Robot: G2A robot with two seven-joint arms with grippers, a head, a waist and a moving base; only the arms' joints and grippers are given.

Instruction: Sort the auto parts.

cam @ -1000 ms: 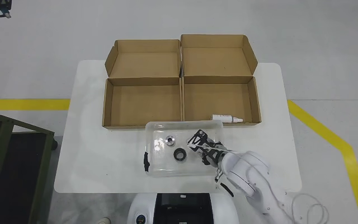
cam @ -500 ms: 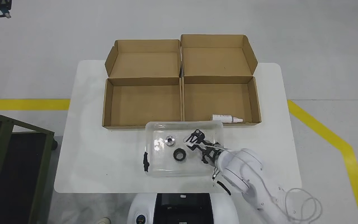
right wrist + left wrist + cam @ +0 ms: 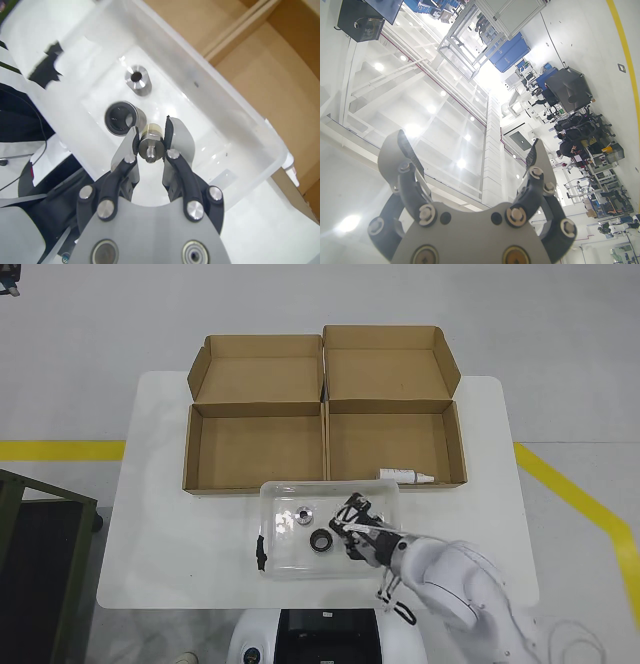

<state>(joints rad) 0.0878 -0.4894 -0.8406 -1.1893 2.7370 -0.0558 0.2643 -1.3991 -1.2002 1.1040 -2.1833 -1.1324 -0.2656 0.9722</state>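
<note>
Right gripper (image 3: 150,140): fingers (image 3: 176,132) pinch a small metal fitting (image 3: 149,146) by its sides, one pad on each flank. Threaded stud end faces back toward the wrist, pale capped end faces away. Cannot tell whether the fitting rests on the bin floor or hangs above it.

Just past the fingertips, to one side: dark ring-shaped bushing (image 3: 120,120), lying with its bore open toward the wrist camera, close to the fitting's capped end; contact not clear.

Farther beyond the fingertips: silver sleeve (image 3: 138,80) with a centre hole, apart from the bushing.

The other two parts sit inside the clear plastic bin (image 3: 225,100). Top view puts the right gripper (image 3: 352,526) over the bin's (image 3: 270,496) right half, bushing (image 3: 322,540) and sleeve (image 3: 302,516) to its left.

Beyond the bin's far wall: two open cardboard boxes side by side, left box (image 3: 255,451) and right box (image 3: 390,446), lids folded back. Small white bottle (image 3: 405,475) lies inside the right box, against its near wall.

Left gripper (image 3: 469,141): fingers (image 3: 405,147) spread wide, nothing between them, pointed up toward the hall ceiling.
</note>
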